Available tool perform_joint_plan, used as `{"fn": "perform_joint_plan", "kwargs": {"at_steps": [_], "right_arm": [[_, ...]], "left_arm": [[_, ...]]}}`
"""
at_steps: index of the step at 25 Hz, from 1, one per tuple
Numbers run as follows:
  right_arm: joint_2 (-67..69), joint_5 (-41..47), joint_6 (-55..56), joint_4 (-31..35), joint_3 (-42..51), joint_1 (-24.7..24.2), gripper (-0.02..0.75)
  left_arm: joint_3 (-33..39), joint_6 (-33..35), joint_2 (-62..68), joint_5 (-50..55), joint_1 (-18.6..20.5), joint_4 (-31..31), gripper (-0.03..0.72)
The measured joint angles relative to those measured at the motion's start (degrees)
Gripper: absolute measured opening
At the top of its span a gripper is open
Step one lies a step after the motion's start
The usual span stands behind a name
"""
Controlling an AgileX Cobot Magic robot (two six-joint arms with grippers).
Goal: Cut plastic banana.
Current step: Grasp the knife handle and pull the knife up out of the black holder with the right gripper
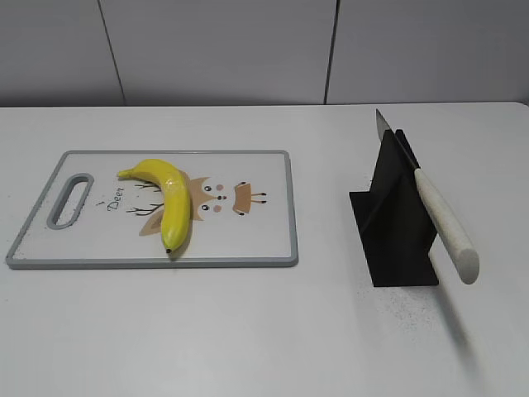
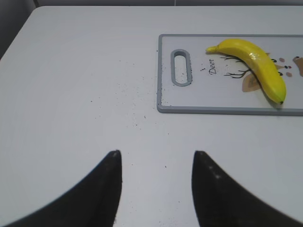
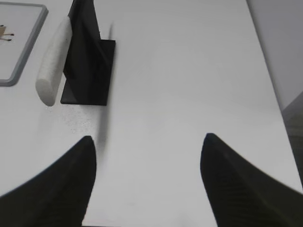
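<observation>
A: How much room around the plastic banana [image 1: 169, 201]?

B: It lies whole on the grey-rimmed cutting board [image 1: 269, 252], left on the white tabletop [image 1: 248, 331]; bare surface near it.

A: And the tools?

B: Left tool [image 2: 156, 163] and right tool [image 3: 147, 144] hover well above the table, jaws spread, empty. The white-handled knife [image 1: 442, 223] leans in a black stand [image 1: 397, 240], right.

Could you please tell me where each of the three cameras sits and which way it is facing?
Exterior view: on the robot's side of the table, looking down at a slant at the cutting board, plastic banana and knife in its black stand; no robot parts.
Left wrist view: above the open left end effector, facing the board.
Right wrist view: above the open right end effector, facing the stand.
Shared: the exterior and left wrist views both show the banana.
</observation>
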Motion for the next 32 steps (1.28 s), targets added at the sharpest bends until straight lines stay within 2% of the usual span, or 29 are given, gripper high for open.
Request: {"fn": "perform_joint_plan", "kwargs": {"at_steps": [15,17,22,27,32], "right_arm": [[32.74,6.69,0.0,8.77,-16.93,0.61,0.519],[36.01,6.86,0.0,10.35,-18.66,1.91,0.519],[46.02,8.68,0.0,10.91,-23.79,8.64,0.519],[57.36,10.55,0.0,11.09,-30.73,11.14,0.517],[66.69,10.55,1.32,8.84,-35.14,16.26,0.473]], "left_arm": [[0.0,0.0,0.0,0.0,0.0,0.0,0.471],[0.0,0.0,0.0,0.0,0.0,0.0,0.471],[0.0,0.0,0.0,0.0,0.0,0.0,0.471],[0.0,0.0,0.0,0.0,0.0,0.0,0.471],[0.0,0.0,0.0,0.0,0.0,0.0,0.471]]}}
